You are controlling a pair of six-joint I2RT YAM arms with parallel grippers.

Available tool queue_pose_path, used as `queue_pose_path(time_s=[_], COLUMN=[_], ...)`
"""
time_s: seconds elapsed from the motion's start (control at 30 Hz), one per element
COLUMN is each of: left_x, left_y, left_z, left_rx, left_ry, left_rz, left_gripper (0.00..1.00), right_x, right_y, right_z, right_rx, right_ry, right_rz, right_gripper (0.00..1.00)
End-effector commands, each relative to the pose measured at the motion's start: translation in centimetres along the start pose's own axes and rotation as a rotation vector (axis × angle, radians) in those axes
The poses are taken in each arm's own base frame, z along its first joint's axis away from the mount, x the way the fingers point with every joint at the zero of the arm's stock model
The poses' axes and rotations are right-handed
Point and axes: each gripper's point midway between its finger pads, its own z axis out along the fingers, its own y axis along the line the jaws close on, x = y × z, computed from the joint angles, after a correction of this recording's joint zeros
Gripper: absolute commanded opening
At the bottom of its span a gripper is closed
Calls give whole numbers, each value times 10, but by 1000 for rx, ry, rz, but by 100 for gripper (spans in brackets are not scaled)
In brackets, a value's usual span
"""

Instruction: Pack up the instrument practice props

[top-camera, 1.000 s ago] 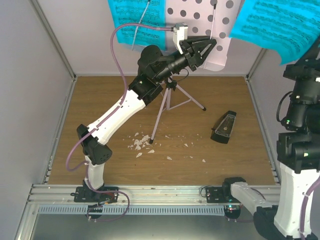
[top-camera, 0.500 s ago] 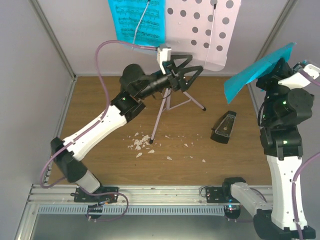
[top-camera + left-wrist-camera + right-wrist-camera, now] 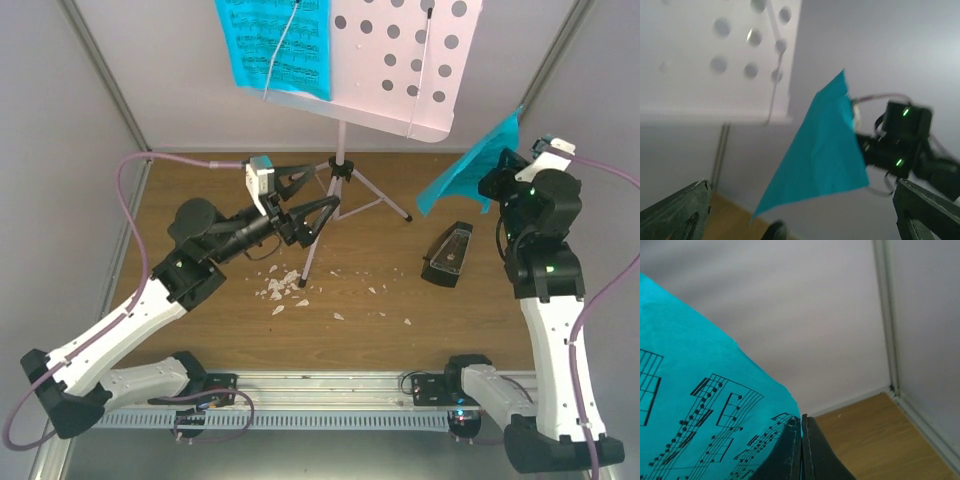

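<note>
One pale pink music stand rises at 12 o'clock of the top view, its tripod feet on the wood. There are two blue sheets of music. The first blue sheet rests on the stand's left half, and the second blue sheet hangs in the air at 2 o'clock. One black metronome lies at 4 o'clock, apart from the tripod. A loose scatter of white scraps sits at 7 o'clock, just beside one tripod foot.

The wooden table is boxed by grey walls, with an aluminium rail along the near edge.

The left arm stretches high toward 1 o'clock. The left gripper is spread wide and holds nothing, near the tripod hub. The right arm stands upright at 3 o'clock, its right gripper pinched tight on an edge of the second blue sheet.
</note>
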Motion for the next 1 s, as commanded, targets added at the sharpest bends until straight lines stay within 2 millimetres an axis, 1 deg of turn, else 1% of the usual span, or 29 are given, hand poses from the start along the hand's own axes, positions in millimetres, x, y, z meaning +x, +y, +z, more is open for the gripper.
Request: queue_pose_path(time_s=[0.0,0.1,0.13,0.23,0.27,0.37,0.5,0.6,0.67,0.73,0.87,0.97], left_x=[41,63,71,83,84,87,95,103,108,111,116,119], left_y=[37,53,59,72,77,83,90,94,96,97,99,101], left_z=[-35,-60,-70,-90,-97,-107,-113,-114,-114,-113,-114,-115], left_rx=[-195,-288,-324,-409,-437,-477,-515,-525,-527,-529,-533,-541], left_ry=[86,124,140,153,146,138,172,195,209,220,230,235], left_rz=[29,20,15,16,20,24,24,22,20,18,15,12], left_gripper=[99,99,99,99,99,99,99,99,99,99,99,99], right_x=[24,59,76,128,153,208,267,309,330,342,356,358], right_y=[25,40,46,47,43,27,11,-4,-18,-30,-44,-43], right_z=[-14,-23,-28,-43,-48,-63,-82,-94,-99,-100,-101,-101], right_rx=[-150,-249,-292,-336,-338,-298,-271,-231,-183,-136,-81,-79], right_ry=[185,367,446,644,720,867,979,1076,1127,1150,1171,1180], right_rz=[10,33,49,106,130,181,257,255,226,187,120,109], right_gripper=[1,1,1,0,0,0,1,1,1,1,1,0])
